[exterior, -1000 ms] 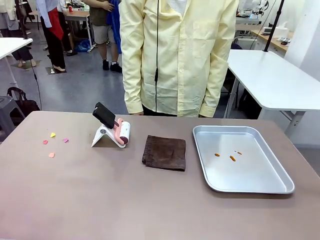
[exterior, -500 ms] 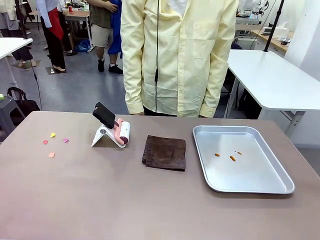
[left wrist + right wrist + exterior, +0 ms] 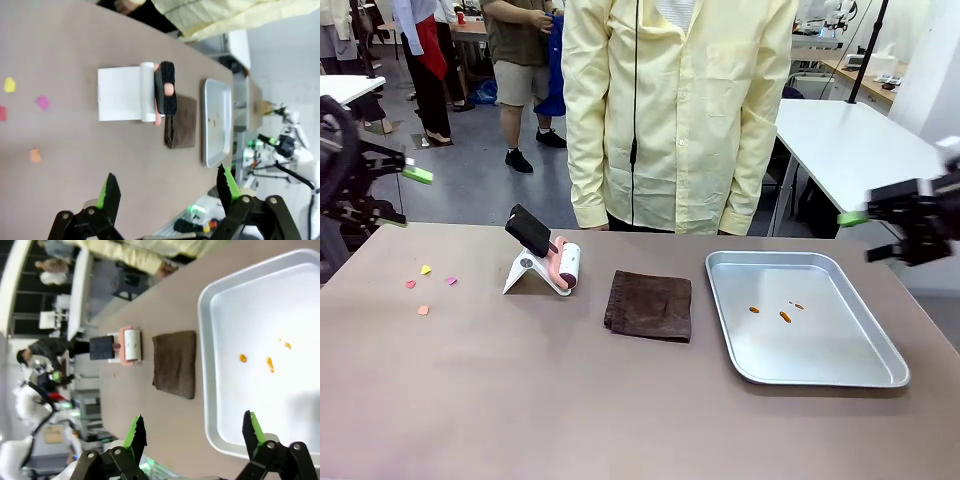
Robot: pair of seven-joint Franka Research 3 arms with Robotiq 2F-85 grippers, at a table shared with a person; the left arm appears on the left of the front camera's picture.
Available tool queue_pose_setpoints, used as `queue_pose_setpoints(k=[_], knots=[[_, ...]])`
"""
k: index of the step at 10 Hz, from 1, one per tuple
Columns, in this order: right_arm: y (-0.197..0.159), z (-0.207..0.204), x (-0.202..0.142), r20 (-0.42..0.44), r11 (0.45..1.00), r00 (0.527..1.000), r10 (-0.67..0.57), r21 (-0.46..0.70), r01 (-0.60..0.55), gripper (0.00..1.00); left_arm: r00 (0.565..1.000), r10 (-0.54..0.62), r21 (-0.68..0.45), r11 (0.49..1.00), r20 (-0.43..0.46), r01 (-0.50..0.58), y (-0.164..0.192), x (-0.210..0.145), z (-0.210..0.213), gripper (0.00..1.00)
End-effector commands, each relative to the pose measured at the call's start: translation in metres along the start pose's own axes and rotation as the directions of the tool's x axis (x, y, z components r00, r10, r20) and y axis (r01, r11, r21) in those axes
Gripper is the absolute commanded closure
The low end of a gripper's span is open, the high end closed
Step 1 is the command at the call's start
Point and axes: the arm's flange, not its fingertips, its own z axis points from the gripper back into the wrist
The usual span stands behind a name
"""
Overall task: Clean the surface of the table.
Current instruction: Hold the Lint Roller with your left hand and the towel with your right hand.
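Both arms just came in, left gripper and right gripper spread wide and empty, so cleaning the table looks about to start.

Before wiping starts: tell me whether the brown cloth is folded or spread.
Folded: the cloth lies flat as a small rectangle, one side edge thick and doubled.

no text, label or number can be read.
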Motion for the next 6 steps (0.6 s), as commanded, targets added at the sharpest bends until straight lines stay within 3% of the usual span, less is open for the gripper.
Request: queue_pose_setpoints(k=[1, 3, 6], knots=[[0.048, -0.054, 0.002, 0.02, 0.997, 0.999, -0.046, -0.067, 0.048, 0.0, 0.998, -0.026, 0.058, 0.998, -0.056, 0.029, -0.008, 0.013, -0.007, 0.0], [0.093, -0.116, -0.016, 0.029, 0.984, 0.994, -0.103, -0.145, 0.106, 0.0, 0.992, -0.032, 0.1, 0.994, -0.12, 0.044, -0.021, 0.03, -0.038, 0.0], [0.108, -0.189, -0.044, -0.074, 0.98, 0.997, 0.02, -0.194, -0.035, 0.0, 0.972, -0.056, 0.151, 0.984, -0.23, 0.093, -0.037, 0.044, -0.087, 0.0]])
